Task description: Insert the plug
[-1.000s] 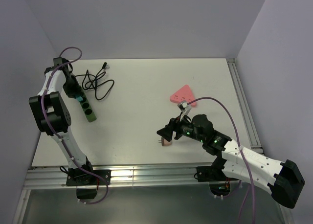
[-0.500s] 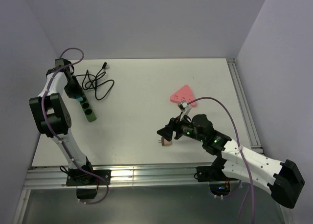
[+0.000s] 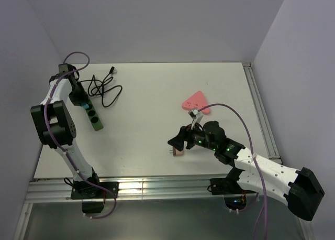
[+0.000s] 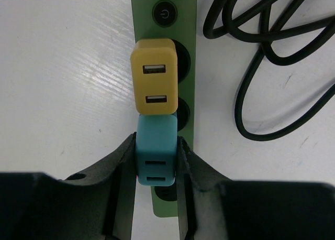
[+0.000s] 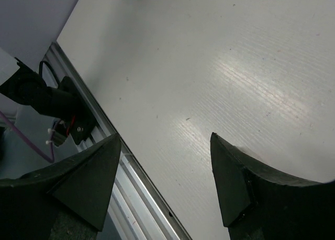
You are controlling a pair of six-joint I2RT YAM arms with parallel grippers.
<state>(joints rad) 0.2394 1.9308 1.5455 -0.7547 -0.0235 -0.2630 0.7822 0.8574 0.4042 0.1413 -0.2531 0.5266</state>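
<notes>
A green power strip (image 4: 191, 67) lies at the table's left, also in the top view (image 3: 96, 119). A yellow plug (image 4: 154, 77) sits in one socket. My left gripper (image 4: 156, 161) is shut on a teal plug (image 4: 156, 145) directly below the yellow one, over the strip; in the top view this gripper (image 3: 82, 101) is over the strip's middle. How deep the teal plug sits is hidden. My right gripper (image 5: 165, 166) is open and empty above bare table. In the top view my right gripper (image 3: 179, 141) hovers just above a small tan plug (image 3: 178, 152).
The strip's black cable (image 3: 103, 88) coils behind it, and shows in the left wrist view (image 4: 272, 67). A pink triangular piece (image 3: 194, 101) lies at centre right. The table's front rail (image 5: 141, 182) shows in the right wrist view.
Both arms have shifted only very slightly. The left gripper stays shut on the teal plug over the strip, and the right gripper stays open above the tan plug.
</notes>
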